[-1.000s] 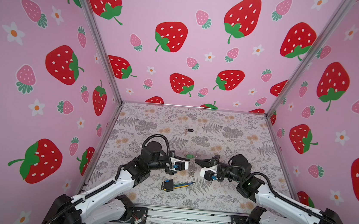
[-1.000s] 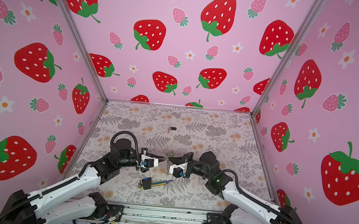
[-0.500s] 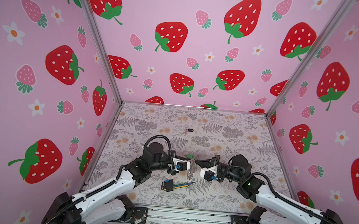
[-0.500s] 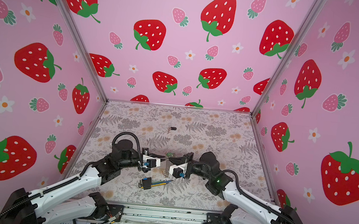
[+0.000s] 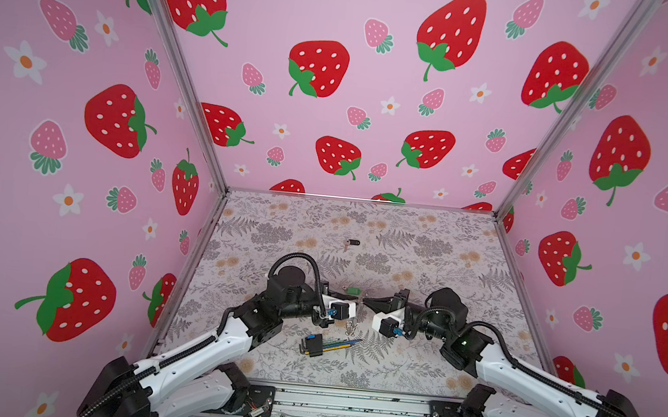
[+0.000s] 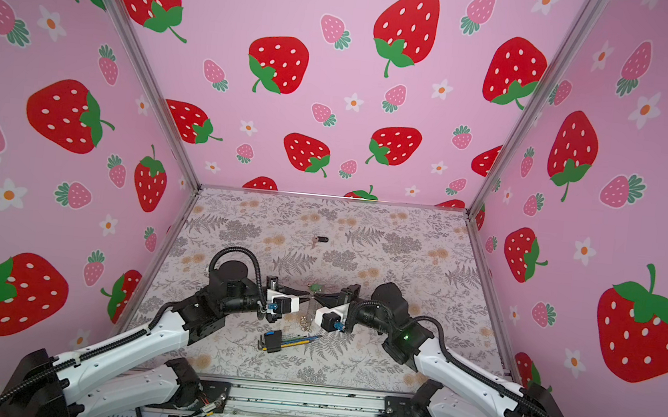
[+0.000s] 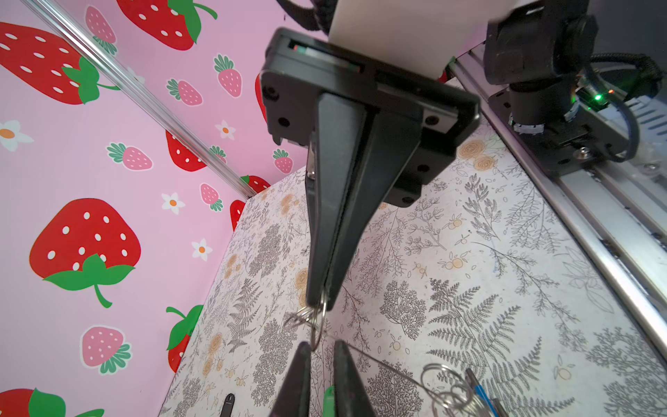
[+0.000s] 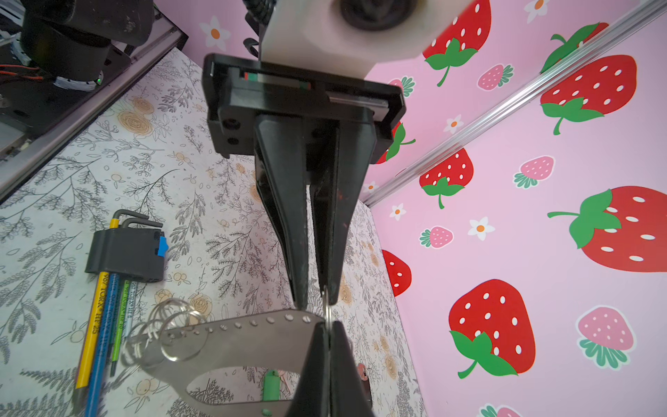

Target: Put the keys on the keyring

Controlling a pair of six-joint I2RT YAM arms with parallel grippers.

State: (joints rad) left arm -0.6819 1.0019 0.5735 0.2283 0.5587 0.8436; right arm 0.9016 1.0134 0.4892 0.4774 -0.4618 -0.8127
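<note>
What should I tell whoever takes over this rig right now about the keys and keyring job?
Right claw: shut on a metal ring of the keyring, whose strap hangs from it.
Left claw: tips narrowly parted at that same ring; I cannot tell if it grips.
Green-tagged key: close by the claw tips; held or lying, I cannot tell.
Black-tagged key: lying alone, far back on the table.
Done: keyring picked up.
Left: neither key looks threaded yet; both need to go on.

Bright, even light fills every view, with only faint shadows. Both top views bend at the edges. Wrist views blur up close.
</note>
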